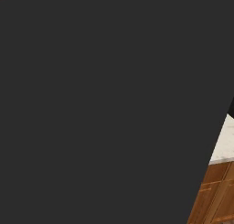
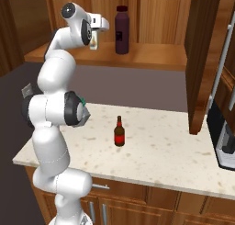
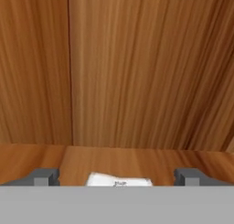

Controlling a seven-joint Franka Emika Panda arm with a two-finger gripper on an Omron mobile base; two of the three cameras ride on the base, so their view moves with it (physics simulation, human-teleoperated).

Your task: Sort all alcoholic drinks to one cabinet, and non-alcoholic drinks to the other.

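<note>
Hand view looks straight into a wooden cabinet: vertical grain on the back wall [image 3: 137, 67] and a flat wooden shelf [image 3: 137, 161] running across below it. My two dark fingertips [image 3: 45, 176] stand far apart at the bottom, one at the left and one at the right, so my gripper [image 3: 116, 177] is wide open and grips nothing. Between the fingertips, just at the lower edge, I see the white top of the carton [image 3: 119, 180]. It sits centred between my fingers, with a clear gap of shelf showing on either side, so neither finger touches it.

From the right base view, my white arm rises at the left and bends forward at the top, putting my hand in the open upper cabinet. The carton [image 2: 94, 40] shows as a small pale shape directly under my hand, standing on the cabinet shelf [image 2: 151, 56]. Just to its right on the same shelf stands the dark purple bottle [image 2: 121, 30], upright, apart from the carton and from my hand.

Well below, on the speckled pale counter [image 2: 160, 150], one brown beer bottle [image 2: 119, 132] stands upright by itself, far from my hand. An open cabinet door [image 2: 202, 59] hangs at the right.

Left base view has a large dark grey surface [image 1: 100, 104] across most of it, with a sliver of counter at the right edge.
</note>
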